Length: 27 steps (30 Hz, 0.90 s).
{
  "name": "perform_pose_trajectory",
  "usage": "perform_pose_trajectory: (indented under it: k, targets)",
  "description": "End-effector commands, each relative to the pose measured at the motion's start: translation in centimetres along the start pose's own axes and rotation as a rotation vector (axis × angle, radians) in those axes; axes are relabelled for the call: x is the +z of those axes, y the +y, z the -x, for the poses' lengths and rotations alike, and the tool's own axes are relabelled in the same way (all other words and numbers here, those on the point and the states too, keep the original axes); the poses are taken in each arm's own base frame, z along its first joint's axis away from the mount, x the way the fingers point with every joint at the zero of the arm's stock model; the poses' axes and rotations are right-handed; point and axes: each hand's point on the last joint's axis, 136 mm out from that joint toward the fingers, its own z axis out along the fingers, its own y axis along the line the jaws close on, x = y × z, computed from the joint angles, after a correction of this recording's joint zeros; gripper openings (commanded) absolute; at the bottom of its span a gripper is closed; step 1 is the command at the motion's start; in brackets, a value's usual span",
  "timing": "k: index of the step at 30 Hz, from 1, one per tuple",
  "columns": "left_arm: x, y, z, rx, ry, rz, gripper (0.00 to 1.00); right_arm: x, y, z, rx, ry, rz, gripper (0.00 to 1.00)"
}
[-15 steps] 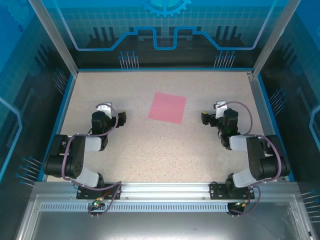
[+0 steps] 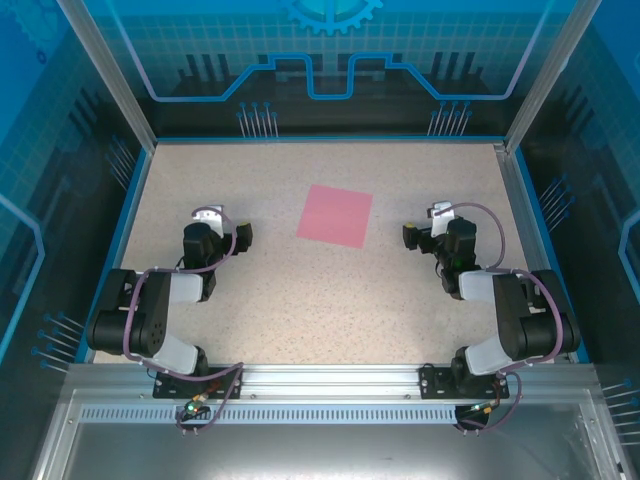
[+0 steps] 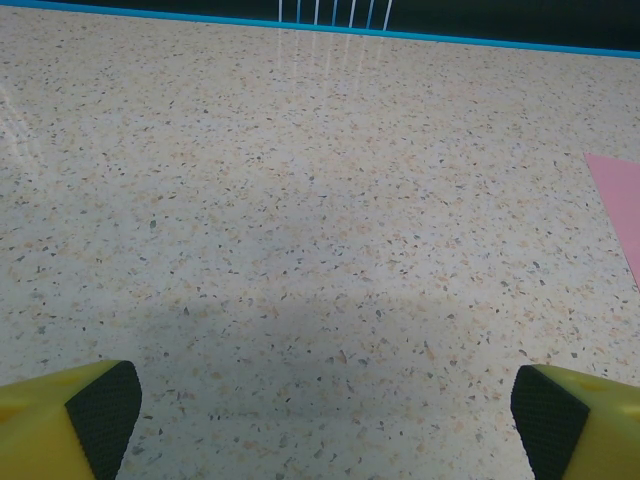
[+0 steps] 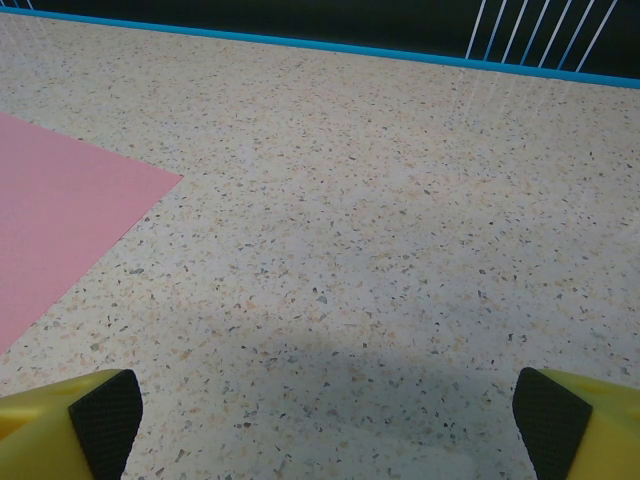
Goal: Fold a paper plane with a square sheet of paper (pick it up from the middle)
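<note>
The square sheet of paper (image 2: 335, 215), plain pink, lies flat and uncreased on the speckled table, a little beyond the middle. No paper plane is in view. My left gripper (image 2: 216, 229) hovers to the sheet's left and my right gripper (image 2: 438, 228) to its right, both well apart from it. In the left wrist view the left gripper (image 3: 325, 405) stands open over bare table, with the sheet's corner (image 3: 620, 200) at the right edge. In the right wrist view the right gripper (image 4: 325, 405) is open too, and the sheet (image 4: 60, 220) lies ahead on the left.
A blue rim (image 2: 325, 138) bounds the speckled table (image 2: 330, 300) at the far side, with dark, blue-patterned walls (image 2: 330, 50) around it. The arm bases sit on a metal rail (image 2: 330, 380) at the near edge.
</note>
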Motion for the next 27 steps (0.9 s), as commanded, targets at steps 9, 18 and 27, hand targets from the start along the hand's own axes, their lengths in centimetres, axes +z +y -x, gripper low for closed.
perform_pose_trajectory:
  k: [9, 18, 27]
  targets:
    - [0.3, -0.2, 0.9, 0.021, -0.019, -0.003, 0.98, 0.3, -0.5, 0.5, -0.008, -0.007, -0.007, 0.99]
    - [-0.9, 1.0, 4.0, -0.051, 0.078, 0.104, 0.98, -1.9, 1.0, 4.6, -0.024, 0.053, 0.019, 0.99]
    - [-3.6, 0.8, 7.1, -0.314, 0.165, 0.152, 0.98, -2.1, 8.4, 6.4, 0.264, 0.428, 0.132, 0.99]
